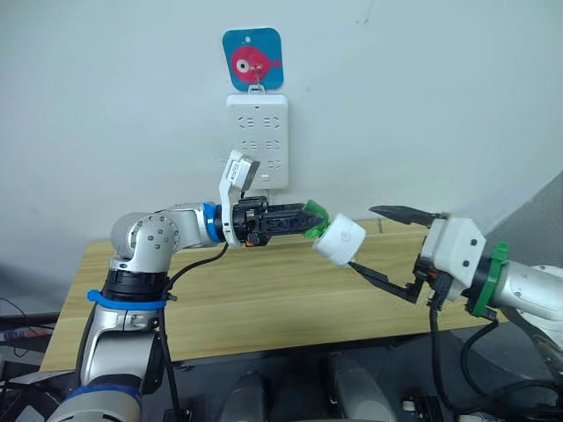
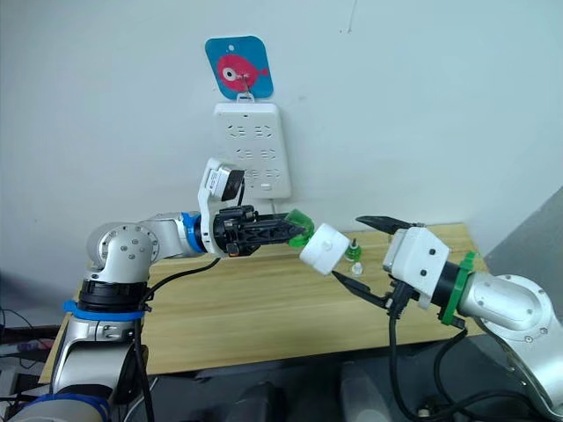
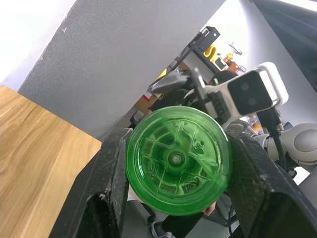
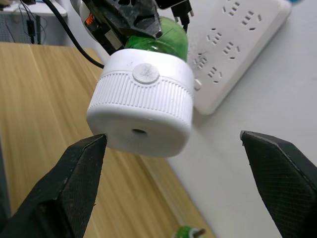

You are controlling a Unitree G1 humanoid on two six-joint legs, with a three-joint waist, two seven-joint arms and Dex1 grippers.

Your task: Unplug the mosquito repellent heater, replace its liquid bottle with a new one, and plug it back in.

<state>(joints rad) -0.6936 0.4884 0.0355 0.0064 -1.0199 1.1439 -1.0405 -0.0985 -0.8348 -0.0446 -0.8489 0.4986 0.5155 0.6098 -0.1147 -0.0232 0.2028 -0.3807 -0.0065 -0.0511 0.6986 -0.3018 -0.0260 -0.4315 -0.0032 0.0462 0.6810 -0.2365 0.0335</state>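
The mosquito repellent heater [image 1: 340, 241] is in the air above the wooden desk [image 1: 264, 303], over its back half and toward the right end, unplugged and still joined to its green liquid bottle [image 1: 313, 221]. The left gripper [image 1: 303, 220] is clamped on the bottle, so the white unit hangs from the bottle alone, tilted with its vent hole toward the right arm. The right gripper [image 1: 383, 244] has its fingers spread wide, one above and one below, and touches nothing; the heater sits just in front of the gap. To do this step well, I think the right gripper should come forward until its pads lie on the ribbed side of the heater, close firmly, and then turn it off the bottle while the left side only holds steady. The left forearm lies nearly level and points right; the right forearm reaches in from the right, pointing left. A small green bottle and a small white cap stand near the back edge of the desk. The white power strip [image 1: 257, 139] hangs on the wall behind.
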